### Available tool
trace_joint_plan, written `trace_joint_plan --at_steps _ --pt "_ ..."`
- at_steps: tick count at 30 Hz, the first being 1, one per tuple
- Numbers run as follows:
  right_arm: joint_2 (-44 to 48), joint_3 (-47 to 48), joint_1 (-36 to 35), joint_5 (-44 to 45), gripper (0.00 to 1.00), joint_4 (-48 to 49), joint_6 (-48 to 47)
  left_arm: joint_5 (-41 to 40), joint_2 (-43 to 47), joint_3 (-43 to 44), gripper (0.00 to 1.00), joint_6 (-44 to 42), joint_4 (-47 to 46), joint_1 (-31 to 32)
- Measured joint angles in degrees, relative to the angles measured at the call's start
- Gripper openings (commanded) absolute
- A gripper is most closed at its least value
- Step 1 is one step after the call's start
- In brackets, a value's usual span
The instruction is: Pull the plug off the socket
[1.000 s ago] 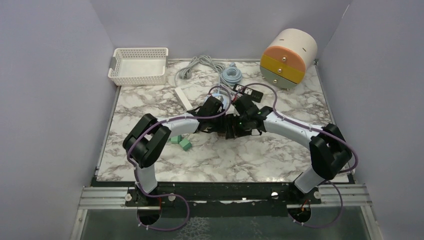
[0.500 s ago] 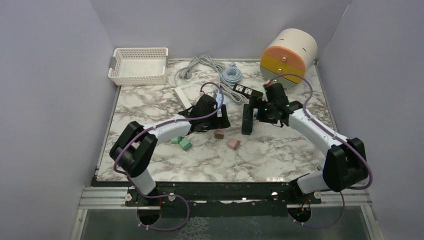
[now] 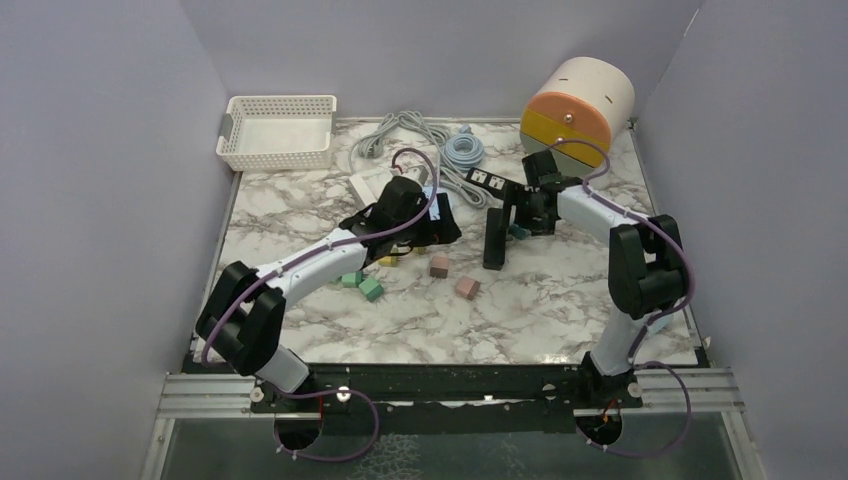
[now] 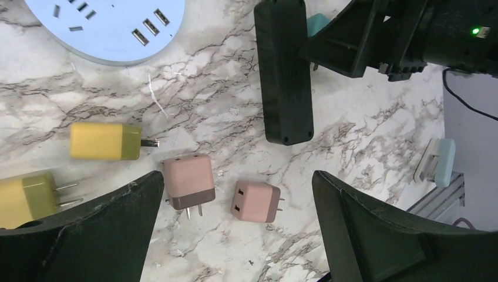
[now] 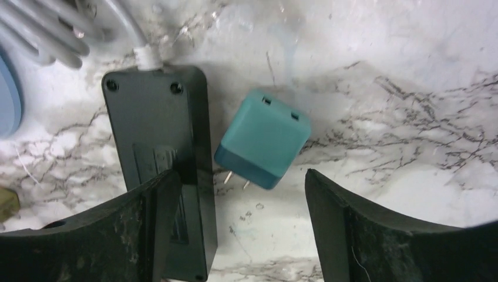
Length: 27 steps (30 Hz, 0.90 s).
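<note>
Marbled worktop (image 3: 560,310): teal cube plug (image 5: 262,138) lying loose beside a matte black plastic power strip (image 5: 161,153).
From above, a white perforated plastic basket (image 3: 278,130) sits at the back left. Left wrist: the left end effector (image 4: 238,179) is released, its fingers spread over two pink cube plugs (image 4: 189,181). Right wrist: the right end effector (image 5: 242,176) is released, straddling the teal plug, whose bare prongs lie just apart from the strip.

Left arm (image 3: 300,264) & right arm (image 3: 588,207): white link shells, black joint housings, purple cable (image 3: 376,425) run along each. Fingers (image 4: 88,235): matte black, broad, wedge-shaped; scuffed on right wrist. Green LED (image 4: 475,30) lit on right wrist body. Bases on black plate (image 3: 450,385) w/ silver rail (image 3: 200,395).
</note>
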<state>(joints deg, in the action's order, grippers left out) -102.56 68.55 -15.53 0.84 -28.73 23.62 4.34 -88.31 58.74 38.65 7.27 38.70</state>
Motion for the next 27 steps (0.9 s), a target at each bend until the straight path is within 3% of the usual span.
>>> trace_joint_plan --at_steps 7,11,16,19,22,27 --pt "-2.6 2.9 1.1 2.4 0.78 0.9 -0.4 -0.5 5.9 -0.4 0.99 -2.8 1.6 -4.7" --pt "-1.0 0.8 2.2 2.1 0.85 3.4 -1.5 -1.0 8.5 -0.7 0.99 -5.7 2.4 -10.1" --pt "11.2 -10.9 2.9 -2.0 0.97 11.8 -4.7 -4.3 11.9 -5.2 0.99 -11.2 1.0 -16.9" --pt "23.6 -19.1 2.9 -3.6 1.0 20.9 -5.9 -7.1 14.9 -9.4 0.99 -14.8 -0.9 -20.2" --pt "31.6 -20.1 2.8 -1.9 1.0 28.5 -5.7 -9.3 18.3 -11.5 0.99 -18.7 -3.0 -21.5" --pt "33.2 -18.8 2.8 1.5 1.0 30.3 -4.6 -10.4 23.4 -11.7 0.99 -24.1 -8.4 -25.0"
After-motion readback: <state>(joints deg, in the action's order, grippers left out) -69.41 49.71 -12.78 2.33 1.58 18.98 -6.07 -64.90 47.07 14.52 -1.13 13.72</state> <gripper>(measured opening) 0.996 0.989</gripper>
